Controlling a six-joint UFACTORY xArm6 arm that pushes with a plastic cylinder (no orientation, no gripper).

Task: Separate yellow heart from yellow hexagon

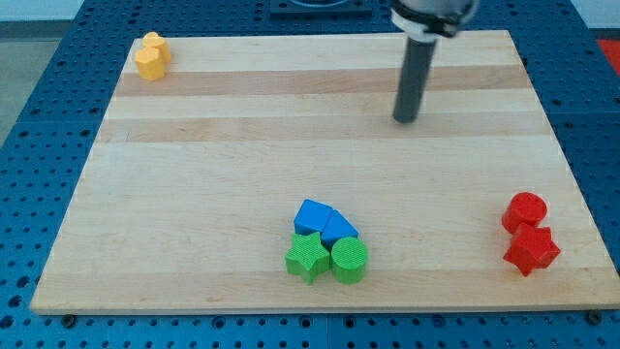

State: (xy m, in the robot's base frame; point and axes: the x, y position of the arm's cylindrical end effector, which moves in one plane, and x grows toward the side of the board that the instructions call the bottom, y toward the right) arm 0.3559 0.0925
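Note:
Two yellow blocks sit touching at the board's top left corner: the yellow heart (155,46) is above and the yellow hexagon (149,65) is just below it. Their exact shapes are hard to make out at this size. My tip (405,120) is in the upper right part of the board, far to the right of the yellow pair and not touching any block.
A cluster at the bottom middle holds a blue block (312,215), a blue triangle-like block (338,229), a green star (307,258) and a green cylinder (350,260). A red cylinder (525,210) and a red star (531,249) sit at the bottom right. The wooden board (242,145) lies on a blue perforated table.

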